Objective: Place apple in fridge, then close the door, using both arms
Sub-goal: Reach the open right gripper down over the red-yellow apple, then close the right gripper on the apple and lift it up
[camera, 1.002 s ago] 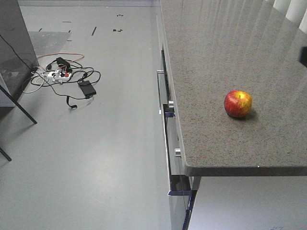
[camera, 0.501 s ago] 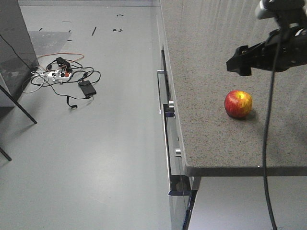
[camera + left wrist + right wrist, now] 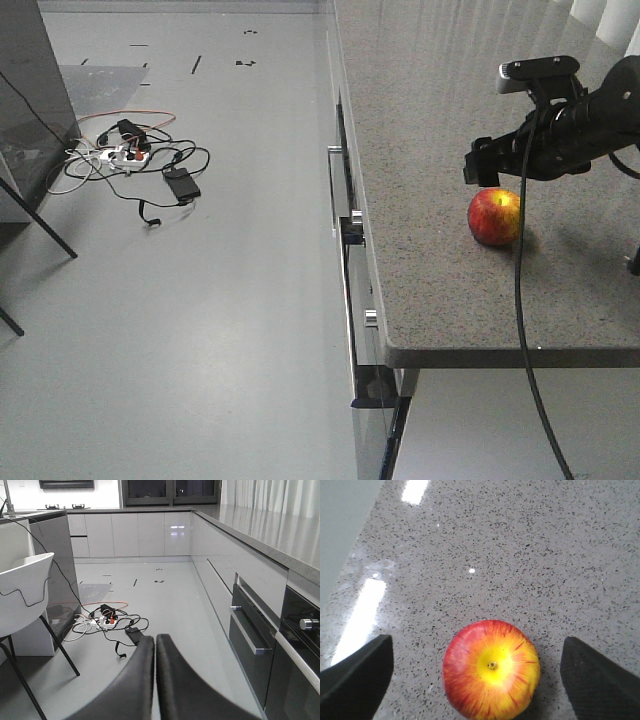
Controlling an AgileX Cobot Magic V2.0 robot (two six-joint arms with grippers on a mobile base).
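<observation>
your right gripper (image 3: 482, 165) hangs wide open just above the apple (image 3: 495, 215), which lies on the counter (image 3: 450, 80). left gripper (image 3: 155, 680) is closed, empty. nothing is done yet: grasp, fridge, door all remain.

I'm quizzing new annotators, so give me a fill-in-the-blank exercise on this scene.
The apple rests on the ____.
The right gripper over it is ____.
The left gripper is ____.
Cables lie on the ____.
Missing words: countertop; open; shut; floor.
</observation>
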